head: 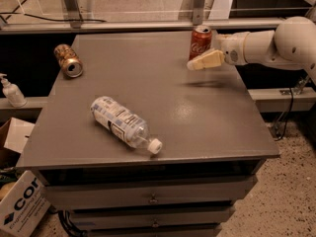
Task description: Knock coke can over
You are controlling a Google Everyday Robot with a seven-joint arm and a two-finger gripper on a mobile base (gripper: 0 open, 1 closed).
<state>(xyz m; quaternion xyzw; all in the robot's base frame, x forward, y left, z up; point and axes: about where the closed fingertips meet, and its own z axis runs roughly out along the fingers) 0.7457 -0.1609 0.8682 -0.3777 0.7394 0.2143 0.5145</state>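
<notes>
The coke can (200, 41), red with white script and a silver top, stands upright at the far right of the grey table top (148, 93). My gripper (193, 65) comes in from the right on a white arm (276, 46). Its cream fingertips (205, 61) hang just in front of the can's lower right side, a little above the table. I cannot tell whether they touch the can.
A gold-brown patterned can (68, 60) lies on its side at the far left. A clear plastic bottle with a white label (124, 124) lies near the front middle. A white pump bottle (11, 91) and cardboard boxes (17, 201) stand left of the table.
</notes>
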